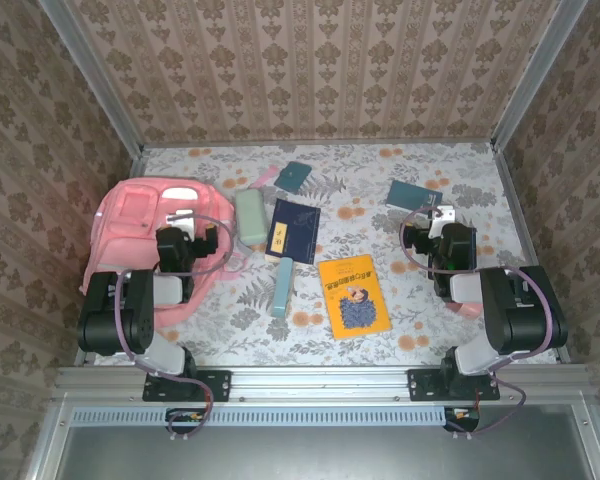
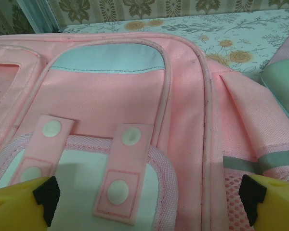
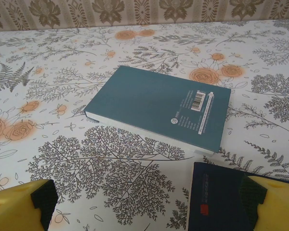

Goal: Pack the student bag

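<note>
Bag laid flat, books loose on the surface, both arms empty.

The student bag lies front-up along the left edge of the surface, probably so that its pockets can be reached. The left fingers hover just above its white patch, spread wide and gripping nothing. The right fingers, equally wide apart and empty, hang low facing a teal book near the far right corner, with a dark blue book just under them.

One backpack, two pale green cases and five books.
</note>
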